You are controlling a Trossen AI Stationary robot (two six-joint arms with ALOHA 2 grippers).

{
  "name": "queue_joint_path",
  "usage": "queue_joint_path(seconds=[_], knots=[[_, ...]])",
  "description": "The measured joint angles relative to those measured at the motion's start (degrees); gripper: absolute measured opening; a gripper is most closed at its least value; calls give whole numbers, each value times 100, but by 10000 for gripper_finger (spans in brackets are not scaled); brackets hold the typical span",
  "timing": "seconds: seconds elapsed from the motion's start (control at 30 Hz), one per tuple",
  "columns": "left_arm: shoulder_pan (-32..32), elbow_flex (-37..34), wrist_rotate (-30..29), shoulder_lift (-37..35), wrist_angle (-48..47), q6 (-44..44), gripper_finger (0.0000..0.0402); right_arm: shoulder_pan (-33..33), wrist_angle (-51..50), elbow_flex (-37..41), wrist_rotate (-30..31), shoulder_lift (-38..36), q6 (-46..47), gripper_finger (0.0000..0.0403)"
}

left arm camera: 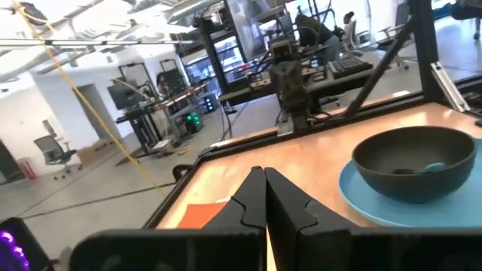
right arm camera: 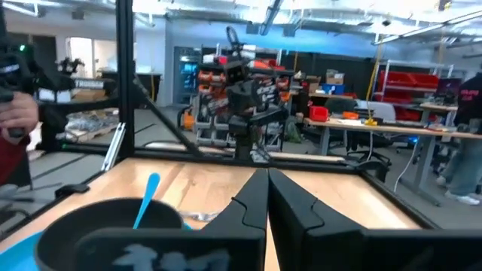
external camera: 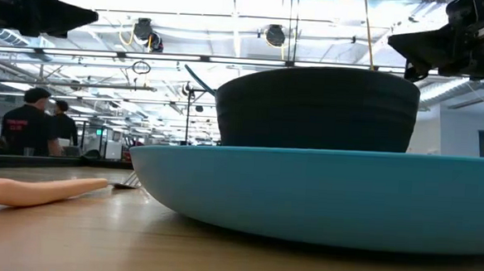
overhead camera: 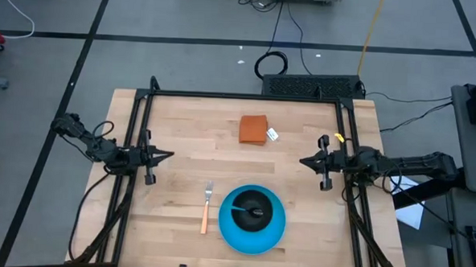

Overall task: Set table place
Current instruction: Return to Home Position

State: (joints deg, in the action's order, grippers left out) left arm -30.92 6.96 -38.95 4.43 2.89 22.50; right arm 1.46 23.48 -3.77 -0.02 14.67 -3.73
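A round blue plate (overhead camera: 252, 231) lies near the table's near edge with a black bowl (overhead camera: 253, 208) on it. A blue-handled spoon (right arm camera: 145, 199) stands in the bowl. An orange-handled fork (overhead camera: 206, 209) lies flat on the table just left of the plate. My left gripper (overhead camera: 171, 155) is shut and empty above the table's left side. My right gripper (overhead camera: 301, 162) is shut and empty above the right side. The bowl and plate also show in the left wrist view (left arm camera: 416, 162).
A folded orange cloth (overhead camera: 253, 128) with a white tag lies at the table's far middle. A black metal frame (overhead camera: 248, 96) edges the table. A hand (right arm camera: 19, 113) shows at the edge of the right wrist view. People stand in the room behind (external camera: 28, 123).
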Motion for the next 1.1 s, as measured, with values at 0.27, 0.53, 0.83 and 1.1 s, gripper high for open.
queue_joint_path(seconds=[0.27,0.53,0.83,1.1], knots=[[-109,0,925,0,148,464,0,-40,-868,-9,-24,-836,192,0],[172,0,1361,0,628,1264,0,-40,-1162,-11,-25,-1168,191,0],[1339,0,1797,0,302,840,0,-40,-1180,-11,-27,-1166,136,0],[2441,0,3003,0,-187,-183,0,-40,-1399,-11,-221,-1166,369,0]])
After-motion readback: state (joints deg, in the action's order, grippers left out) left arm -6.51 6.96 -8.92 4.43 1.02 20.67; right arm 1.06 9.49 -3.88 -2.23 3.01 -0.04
